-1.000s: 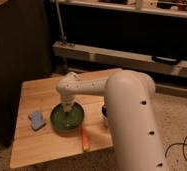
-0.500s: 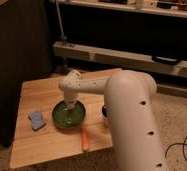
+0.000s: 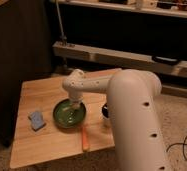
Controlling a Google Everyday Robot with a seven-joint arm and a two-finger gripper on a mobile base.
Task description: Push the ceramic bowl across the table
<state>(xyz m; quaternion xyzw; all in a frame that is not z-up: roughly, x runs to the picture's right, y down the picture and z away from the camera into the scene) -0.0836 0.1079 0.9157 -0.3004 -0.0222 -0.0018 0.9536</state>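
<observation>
A glossy green ceramic bowl [image 3: 68, 114] sits near the middle of the small wooden table [image 3: 42, 90]. My white arm reaches in from the right, and the gripper [image 3: 76, 105] hangs at the bowl's far right rim, pointing down into it, shut with nothing visibly held. The arm's wrist hides the fingertips and part of the rim.
A blue sponge [image 3: 37, 120] lies left of the bowl. An orange carrot-like stick [image 3: 85, 138] lies at the table's front edge. A small white cup [image 3: 106, 109] stands partly hidden behind my arm. A long grey shelf [image 3: 127, 55] runs behind the table.
The bowl has slid slightly right and toward the back with the gripper down inside it. The sponge and the orange stick have stayed where they were.
</observation>
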